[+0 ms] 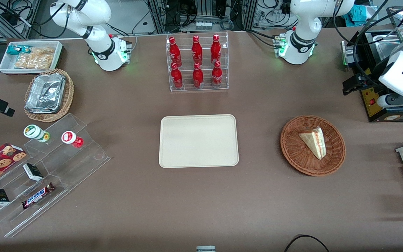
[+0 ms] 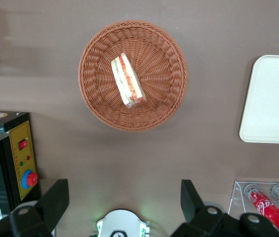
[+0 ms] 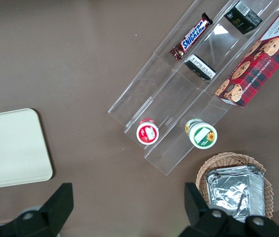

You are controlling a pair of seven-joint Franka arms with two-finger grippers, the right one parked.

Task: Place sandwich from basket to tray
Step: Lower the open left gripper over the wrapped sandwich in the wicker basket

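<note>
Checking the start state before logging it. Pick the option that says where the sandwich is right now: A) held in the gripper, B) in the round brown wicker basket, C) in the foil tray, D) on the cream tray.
B: the sandwich lies in the basket, the tray is bare, and the open gripper is high above the table beside the basket, holding nothing.

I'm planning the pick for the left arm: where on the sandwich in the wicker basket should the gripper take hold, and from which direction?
Probably from straight above. The sandwich lies alone in the shallow basket, a long wedge. Close the fingers across its narrow width near mid-length, on the two bread faces, not end to end. The low rim hampers a sideways approach. The gripper is open, high above the table beside the basket.
</note>
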